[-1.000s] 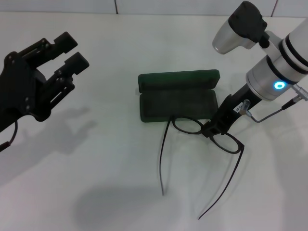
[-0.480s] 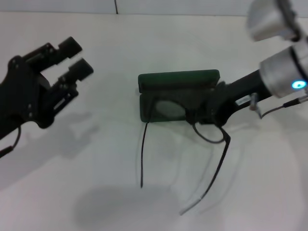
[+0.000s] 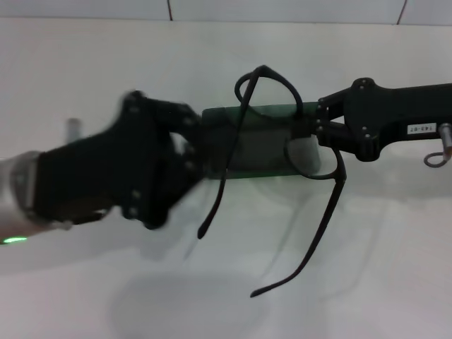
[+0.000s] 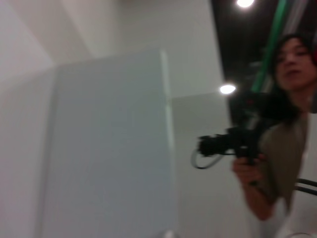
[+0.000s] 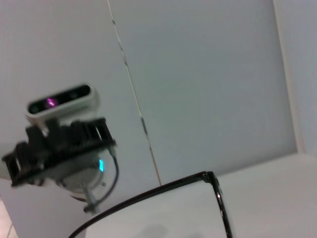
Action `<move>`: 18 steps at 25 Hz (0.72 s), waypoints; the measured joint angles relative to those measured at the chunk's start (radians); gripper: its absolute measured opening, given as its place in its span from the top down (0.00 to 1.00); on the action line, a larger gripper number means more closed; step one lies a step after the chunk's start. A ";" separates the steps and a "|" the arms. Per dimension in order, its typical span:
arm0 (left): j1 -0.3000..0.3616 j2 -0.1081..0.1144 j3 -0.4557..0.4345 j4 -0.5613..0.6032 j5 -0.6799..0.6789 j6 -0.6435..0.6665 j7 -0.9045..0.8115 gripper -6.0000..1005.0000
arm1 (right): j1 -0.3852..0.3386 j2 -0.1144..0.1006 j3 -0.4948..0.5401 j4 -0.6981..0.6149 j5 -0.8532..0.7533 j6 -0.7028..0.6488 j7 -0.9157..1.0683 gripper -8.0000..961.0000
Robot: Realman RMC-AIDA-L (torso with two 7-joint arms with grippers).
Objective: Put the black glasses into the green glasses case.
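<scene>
Black glasses (image 3: 282, 127) held in the air above the green glasses case (image 3: 265, 145), temple arms unfolded and dangling toward the near edge of the counter (image 3: 367, 268). Gripped at the frame by the right pincer (image 3: 308, 133), clamped on the glasses, its arm reaching in level from the right. Case open on the counter, lid propped up behind. Left pincer (image 3: 180, 152) just left of the case, blurred; fingers nearly closed.

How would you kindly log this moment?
right gripper: holds black glasses above open green glasses case | left gripper: beside case
</scene>
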 joint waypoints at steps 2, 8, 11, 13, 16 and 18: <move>-0.028 -0.002 0.044 -0.004 0.000 0.000 0.004 0.85 | -0.004 0.001 0.002 0.009 0.016 -0.007 -0.013 0.92; -0.104 -0.004 0.113 -0.089 -0.002 -0.009 0.023 0.94 | 0.010 -0.001 0.002 0.066 0.049 -0.029 -0.049 0.92; -0.136 -0.006 0.114 -0.154 -0.003 -0.012 0.045 0.94 | 0.018 0.002 0.000 0.078 0.051 -0.032 -0.051 0.92; -0.147 -0.008 0.114 -0.177 -0.004 -0.015 0.052 0.94 | 0.021 0.004 -0.005 0.079 0.053 -0.033 -0.053 0.92; -0.157 -0.010 0.115 -0.193 -0.004 -0.030 0.060 0.94 | 0.027 0.006 -0.015 0.089 0.069 -0.040 -0.066 0.92; -0.159 -0.011 0.115 -0.194 -0.004 -0.047 0.061 0.94 | 0.035 0.006 -0.019 0.103 0.087 -0.053 -0.075 0.92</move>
